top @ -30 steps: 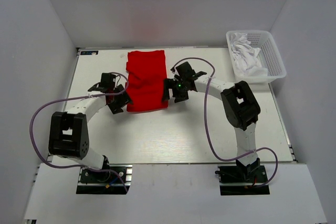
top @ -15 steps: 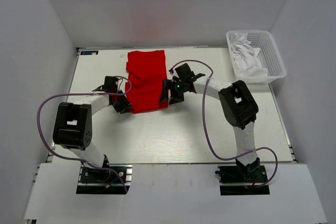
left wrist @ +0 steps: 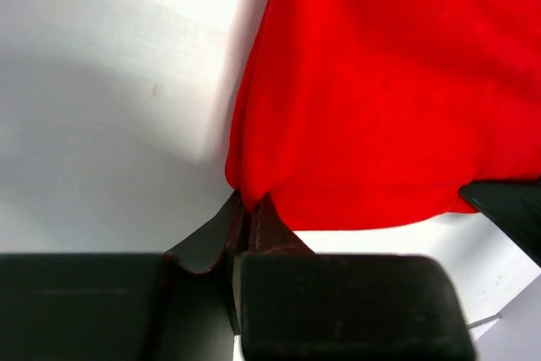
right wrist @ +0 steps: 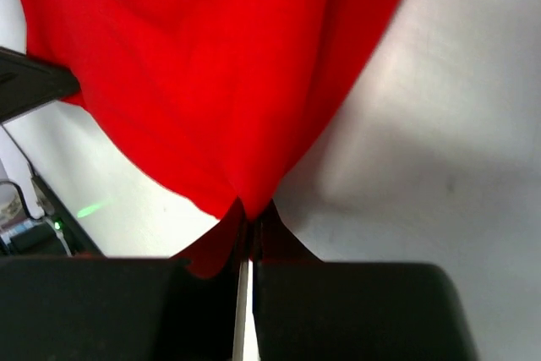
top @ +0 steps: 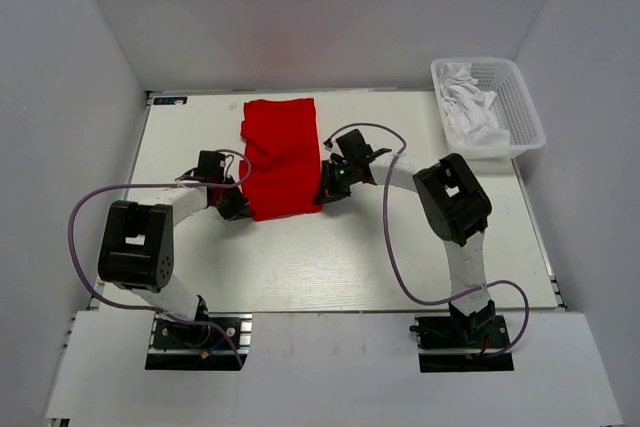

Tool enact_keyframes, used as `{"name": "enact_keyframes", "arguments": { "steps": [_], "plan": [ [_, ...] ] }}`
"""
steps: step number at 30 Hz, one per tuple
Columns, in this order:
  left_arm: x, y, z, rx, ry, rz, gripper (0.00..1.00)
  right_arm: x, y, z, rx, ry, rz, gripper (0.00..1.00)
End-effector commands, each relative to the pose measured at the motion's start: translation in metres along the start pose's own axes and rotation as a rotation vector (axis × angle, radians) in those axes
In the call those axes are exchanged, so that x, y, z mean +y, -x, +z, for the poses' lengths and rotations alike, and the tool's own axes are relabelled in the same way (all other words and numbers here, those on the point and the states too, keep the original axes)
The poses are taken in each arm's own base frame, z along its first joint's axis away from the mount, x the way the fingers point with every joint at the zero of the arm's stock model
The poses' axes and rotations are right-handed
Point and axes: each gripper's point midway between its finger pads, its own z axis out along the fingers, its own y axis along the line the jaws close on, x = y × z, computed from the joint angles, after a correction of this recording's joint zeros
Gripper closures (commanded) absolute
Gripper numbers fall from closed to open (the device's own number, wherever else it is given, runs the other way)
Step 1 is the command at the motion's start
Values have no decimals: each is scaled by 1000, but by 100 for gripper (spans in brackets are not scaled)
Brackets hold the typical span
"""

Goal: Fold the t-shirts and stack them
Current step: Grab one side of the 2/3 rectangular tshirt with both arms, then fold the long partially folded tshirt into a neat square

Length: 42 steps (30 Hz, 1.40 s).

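White table [top: 400, 247]: our left gripper [left wrist: 247, 209] and right gripper [right wrist: 251, 213] clamp red t-shirt [top: 282, 152] at its near corners, length running away.

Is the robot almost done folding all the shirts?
Not nearly. The red t-shirt already looks folded into a narrow strip on the table. Now the left gripper and right gripper are each pinching one of its near corners. The white t-shirts lie crumpled in the basket, unfolded, and no stack exists yet.

left gripper [left wrist: 249, 205] moved in, closed on red t-shirt [top: 282, 152] corner, right gripper [right wrist: 251, 213] likewise
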Motion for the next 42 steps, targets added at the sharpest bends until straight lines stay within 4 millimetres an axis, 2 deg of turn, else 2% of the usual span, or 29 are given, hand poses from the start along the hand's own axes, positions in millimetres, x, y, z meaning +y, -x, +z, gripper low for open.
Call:
{"name": "enact_keyframes", "arguments": {
  "steps": [1, 2, 5, 6, 7, 8, 9, 10, 11, 15, 18, 21, 22, 25, 27, 28, 32, 35, 42],
  "plan": [
    [2, -16, -19, 11, -10, 5, 100, 3, -14, -18, -5, -4, -37, 100],
    [-1, -18, -24, 15, -22, 6, 100, 3, -18, -19, 4, -2, -42, 100],
    [-10, -42, -51, 71, -103, 0, 100, 13, -39, -35, 52, 26, -69, 100],
    [-15, -50, -59, 84, -133, 13, 100, 25, -57, -49, 86, 83, -72, 100],
    [-21, -55, -78, 71, -179, 25, 100, 30, -63, -55, 95, 100, -76, 100],
    [-21, -60, -86, 70, -191, 28, 100, 34, -78, -61, 129, 102, -67, 100],
    [-22, -68, -96, 89, -211, 29, 100, 42, -86, -79, 112, 110, -83, 100],
    [-34, -68, -114, 56, -265, 58, 100, 39, -99, -89, 154, 85, -52, 100],
    [-39, -69, -124, 54, -291, 66, 100, 39, -105, -94, 168, 76, -55, 100],
    [-57, -60, -171, 35, -302, 146, 100, 79, -117, -144, 226, 163, -64, 100],
    [-74, -52, -189, 26, -343, 192, 100, 104, -115, -167, 238, 239, -83, 100],
    [-87, -48, -190, 32, -400, 209, 100, 119, -107, -177, 235, 277, -94, 100],
    [-95, -41, -189, 16, -423, 220, 100, 125, -100, -179, 218, 282, -102, 100],
    [-109, -31, -187, 5, -478, 235, 100, 131, -89, -183, 197, 295, -86, 100],
    [-117, -16, -179, -30, -499, 235, 100, 133, -77, -185, 154, 298, -74, 100],
    [-120, -12, -177, -38, -507, 230, 100, 128, -65, -185, 106, 283, -73, 100],
    [-135, 17, -171, -91, -523, 215, 100, 116, -48, -179, 70, 266, -4, 100],
    [-141, 25, -165, -84, -520, 203, 100, 112, -35, -176, 56, 273, 11, 100],
    [-131, 28, -139, -47, -457, 170, 100, 95, -5, -171, 21, 266, 22, 100]
  ]
}}
